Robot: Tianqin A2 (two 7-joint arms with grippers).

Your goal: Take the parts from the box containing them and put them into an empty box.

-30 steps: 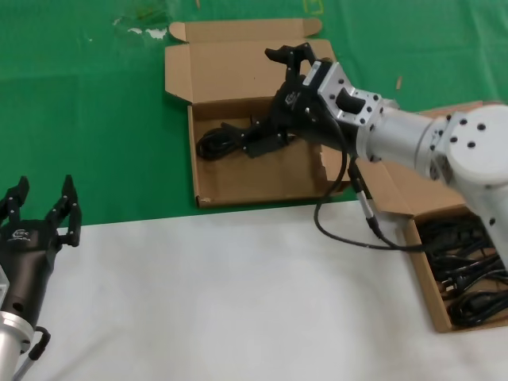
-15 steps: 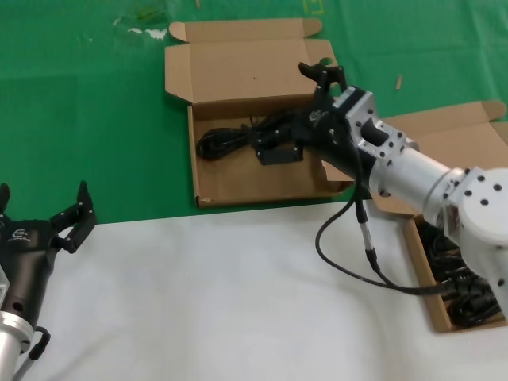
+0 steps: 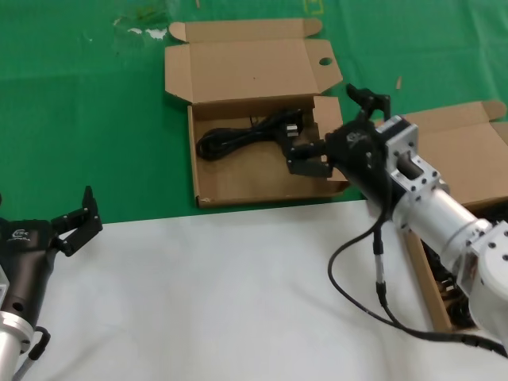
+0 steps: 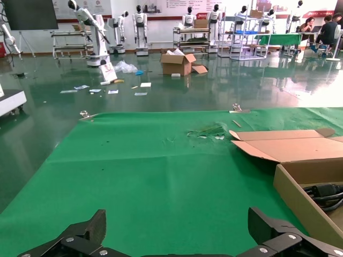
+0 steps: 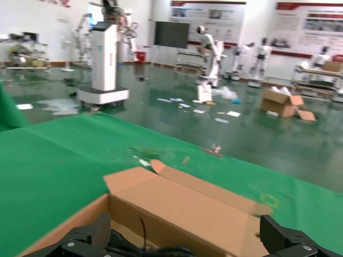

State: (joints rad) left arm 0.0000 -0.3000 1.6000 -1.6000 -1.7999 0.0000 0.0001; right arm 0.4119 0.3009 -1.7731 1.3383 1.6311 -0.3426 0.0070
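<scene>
A wide shallow cardboard box with a round hole in its lid flap lies at the back centre. One coiled black cable rests inside it. My right gripper stands open at that box's right edge, apart from the cable and holding nothing. The right wrist view shows the same box and cable just ahead of the open right gripper. The other cardboard box is at the far right. Its black cables are largely hidden by my right arm. My left gripper is open at the near left.
A green cloth covers the far half of the table, and a white surface the near half. The left wrist view shows the holed box's wall and cable off to one side of the open left gripper.
My right gripper has drawn back rightward from over the holed box, staying open. The cable stays lying inside. My left gripper has opened wide.
</scene>
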